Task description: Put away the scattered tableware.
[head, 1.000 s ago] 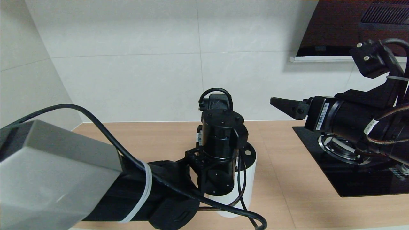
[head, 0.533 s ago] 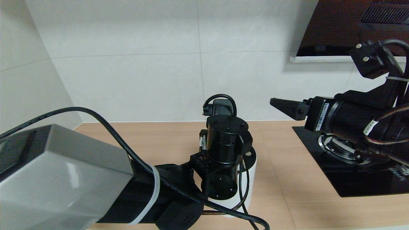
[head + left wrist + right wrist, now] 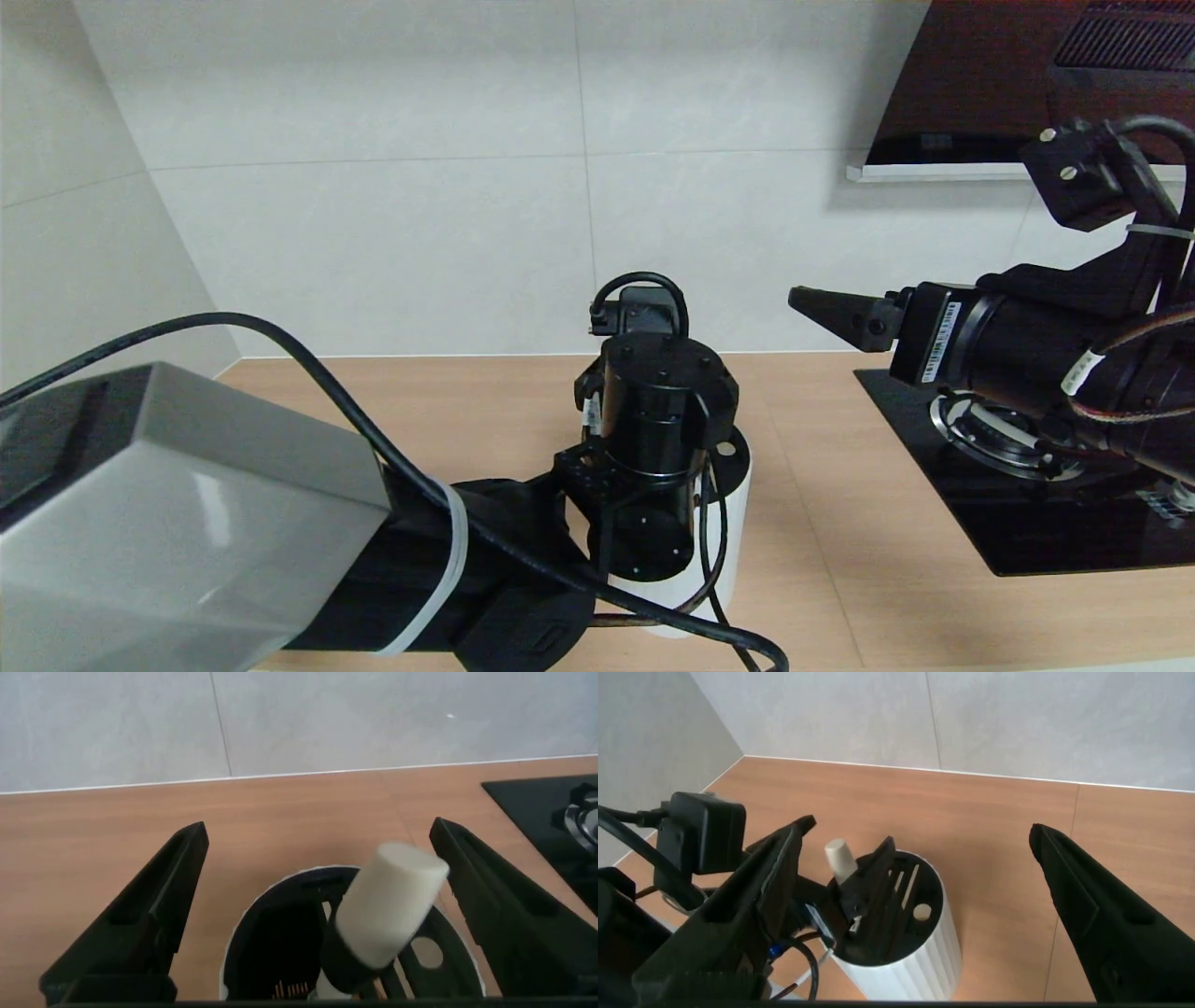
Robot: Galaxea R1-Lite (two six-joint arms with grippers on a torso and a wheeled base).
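Observation:
A white cylindrical utensil holder (image 3: 733,532) with a black slotted top stands on the wooden counter. In the left wrist view a cream-handled utensil (image 3: 388,905) stands upright in the holder (image 3: 234,952). My left gripper (image 3: 318,835) hangs open just above it, one finger on each side of the handle and neither touching. From the head view the left arm's wrist (image 3: 658,401) covers most of the holder's top. My right gripper (image 3: 808,303) is held high to the right, pointing left. It is open (image 3: 920,831) and holds nothing, looking down at the holder (image 3: 906,943) and the handle (image 3: 840,859).
A black glass stove (image 3: 1027,532) with a burner ring lies on the counter at the right, under the right arm. A dark range hood (image 3: 980,84) hangs on the tiled wall above it. Bare wooden counter (image 3: 420,401) stretches left of and behind the holder.
The left gripper has opened fully over the holder. The right arm has stayed still.

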